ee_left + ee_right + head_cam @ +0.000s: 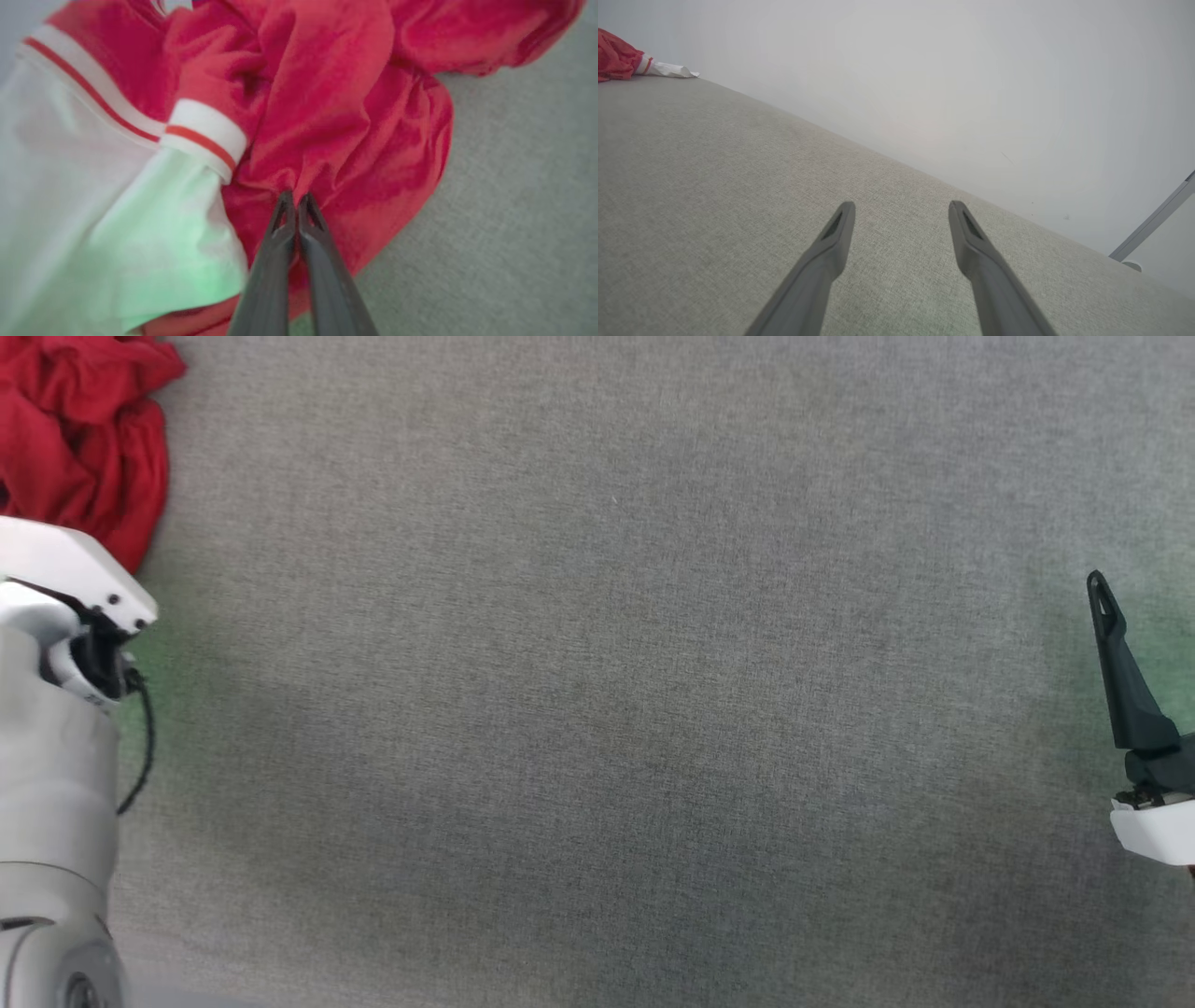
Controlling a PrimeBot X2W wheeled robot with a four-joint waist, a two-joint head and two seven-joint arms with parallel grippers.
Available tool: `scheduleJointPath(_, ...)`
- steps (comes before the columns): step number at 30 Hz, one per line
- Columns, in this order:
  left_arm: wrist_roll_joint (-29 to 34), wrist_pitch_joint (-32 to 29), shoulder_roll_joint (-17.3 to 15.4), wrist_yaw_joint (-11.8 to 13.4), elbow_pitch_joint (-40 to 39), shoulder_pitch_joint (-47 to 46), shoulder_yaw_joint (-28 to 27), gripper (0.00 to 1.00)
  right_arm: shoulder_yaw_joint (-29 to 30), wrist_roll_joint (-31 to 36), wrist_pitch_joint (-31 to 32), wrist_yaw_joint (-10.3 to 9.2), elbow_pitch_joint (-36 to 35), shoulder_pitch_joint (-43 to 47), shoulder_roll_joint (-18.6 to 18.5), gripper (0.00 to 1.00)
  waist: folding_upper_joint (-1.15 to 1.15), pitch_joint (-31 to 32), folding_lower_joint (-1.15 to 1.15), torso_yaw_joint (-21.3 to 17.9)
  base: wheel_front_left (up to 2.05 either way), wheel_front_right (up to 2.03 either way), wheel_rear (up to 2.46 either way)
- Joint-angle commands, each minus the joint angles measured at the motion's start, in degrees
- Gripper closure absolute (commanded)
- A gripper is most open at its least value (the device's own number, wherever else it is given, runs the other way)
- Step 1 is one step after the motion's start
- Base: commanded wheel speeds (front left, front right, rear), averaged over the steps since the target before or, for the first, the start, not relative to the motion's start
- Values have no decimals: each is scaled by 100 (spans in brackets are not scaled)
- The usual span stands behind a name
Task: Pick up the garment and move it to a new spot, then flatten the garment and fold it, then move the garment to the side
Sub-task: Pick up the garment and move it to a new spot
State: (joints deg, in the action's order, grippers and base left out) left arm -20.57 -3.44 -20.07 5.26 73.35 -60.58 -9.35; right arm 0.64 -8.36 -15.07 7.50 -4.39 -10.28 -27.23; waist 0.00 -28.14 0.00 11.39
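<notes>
- Garment lies crumpled at the far left corner of the grey fabric surface.
- Left gripper has its fingers pressed together, pinching a red fold of it.
- Right gripper hangs spread wide near the surface's right edge.

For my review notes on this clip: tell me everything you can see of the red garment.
The garment is soft red jersey cloth with a white sleeve and red-white stripe trim, crumpled in a heap. It lies on the grey fabric surface, at the head view's upper left corner. The left claw is shut, pinching a red fold.
</notes>
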Motion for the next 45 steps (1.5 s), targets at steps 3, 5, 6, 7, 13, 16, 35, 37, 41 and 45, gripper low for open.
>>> scheduleJointPath(3, 61, 244, -132, -61, -63, -175, 61, 100, 33, 14, -13, -2, 45, 8, 90, 0, 0, 159, 0, 46, 0, 0, 0)
scheduleJointPath(5, 114, 412, -214, -82, -103, -267, 113, 100, 36, 18, -12, -2, 64, 30, 151, 0, 0, 267, 0, 63, 0, 0, 0)
scheduleJointPath(6, 134, 479, -245, -115, -123, -311, 143, 100, 35, 26, -12, -2, 82, 39, 173, 0, 0, 322, 0, 71, 0, 0, 0)
scheduleJointPath(7, 186, 547, -276, -131, -148, -366, 194, 100, 39, 42, -12, -2, 98, 47, 201, 0, 0, 377, 0, 80, 0, 0, 0)
scheduleJointPath(13, 364, 994, -454, -222, -360, -689, 435, 100, 87, 73, -12, -2, 169, 111, 400, 0, 0, 729, 0, 113, 0, 0, 0)
scheduleJointPath(16, 458, 1183, -529, -262, -467, -824, 546, 100, 105, 103, -12, -2, 188, 146, 496, 0, 0, 906, 0, 125, 0, 0, 0)
scheduleJointPath(35, 882, 1206, -597, -853, -1470, -1673, 1341, 100, 419, 245, -12, -2, 200, 393, 939, 0, 0, 1675, 0, 101, 0, 0, 0)
scheduleJointPath(37, 892, 1163, -582, -896, -1544, -1697, 1387, 100, 441, 257, -12, -2, 204, 401, 966, 0, 0, 1706, 0, 69, 0, 0, 0)
scheduleJointPath(41, 896, 994, -504, -1036, -1912, -1775, 1570, 100, 538, 293, -12, -2, 203, 476, 1086, 0, 0, 1836, 0, -90, 0, 0, 0)
scheduleJointPath(45, 866, 725, -399, -1129, -2364, -1740, 1755, 100, 639, 329, -12, -2, 203, 530, 1193, 0, 0, 1979, 0, -302, 0, 0, 0)
